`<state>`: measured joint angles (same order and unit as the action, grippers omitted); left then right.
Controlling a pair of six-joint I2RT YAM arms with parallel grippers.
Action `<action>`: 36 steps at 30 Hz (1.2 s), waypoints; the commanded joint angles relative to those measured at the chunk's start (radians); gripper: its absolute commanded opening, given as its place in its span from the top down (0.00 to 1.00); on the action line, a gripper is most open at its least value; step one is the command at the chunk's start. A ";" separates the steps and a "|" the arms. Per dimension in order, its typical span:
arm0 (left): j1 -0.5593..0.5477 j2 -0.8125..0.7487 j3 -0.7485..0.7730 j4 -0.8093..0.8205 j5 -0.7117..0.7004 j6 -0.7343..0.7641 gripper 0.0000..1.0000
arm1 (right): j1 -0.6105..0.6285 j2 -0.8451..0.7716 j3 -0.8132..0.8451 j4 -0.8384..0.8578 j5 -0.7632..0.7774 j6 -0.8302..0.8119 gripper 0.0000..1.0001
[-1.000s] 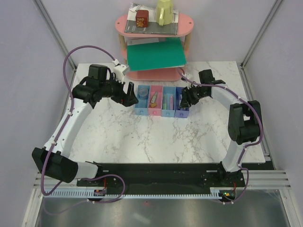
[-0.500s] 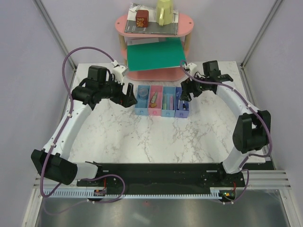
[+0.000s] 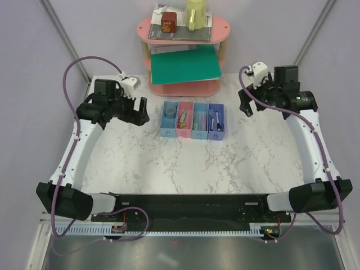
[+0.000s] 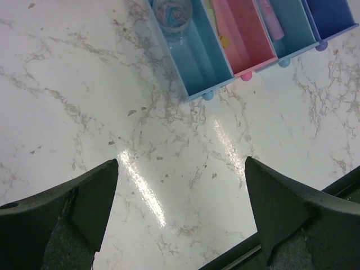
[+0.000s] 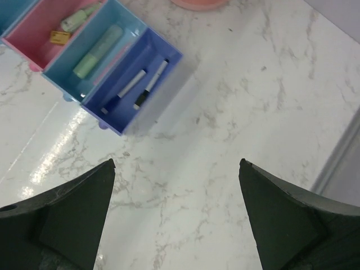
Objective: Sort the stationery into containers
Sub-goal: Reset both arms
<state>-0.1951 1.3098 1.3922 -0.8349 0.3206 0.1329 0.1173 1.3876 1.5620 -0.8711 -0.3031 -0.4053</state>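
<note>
Stationery (image 5: 99,50) laid in four joined trays (image 3: 193,135) on marble bench (image 3: 185,163), two pens (image 5: 133,84) in violet tray (image 5: 153,104), left tool (image 4: 180,169) and right tool (image 5: 175,166) both spread wide, released.

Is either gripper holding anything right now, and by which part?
Nothing is held. The left gripper and the right gripper are both open and empty.

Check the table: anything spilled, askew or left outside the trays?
Nothing stands out. The four trays sit in a straight row; the tape roll, pale green marker and two pens lie inside them, and nothing visible lies loose outside. The left gripper and right gripper are open, empty and off to either side.
</note>
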 commanded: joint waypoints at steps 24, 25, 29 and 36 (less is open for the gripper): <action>0.284 -0.303 -0.143 -0.050 0.161 0.122 0.00 | -0.219 -0.213 -0.086 -0.026 -0.137 0.006 0.02; 0.283 -0.314 -0.148 -0.040 0.163 0.113 0.00 | -0.219 -0.228 -0.095 -0.017 -0.128 0.014 0.02; 0.284 -0.330 -0.166 -0.027 0.161 0.094 0.00 | -0.219 -0.252 -0.134 0.030 -0.119 0.042 0.02; 0.286 -0.340 -0.186 -0.018 0.164 0.079 0.00 | -0.226 -0.269 -0.158 0.058 -0.102 0.060 0.02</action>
<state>0.0837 0.9878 1.2160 -0.8886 0.4561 0.2394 -0.0998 1.1484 1.4117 -0.8696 -0.4236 -0.3695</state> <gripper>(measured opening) 0.994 0.981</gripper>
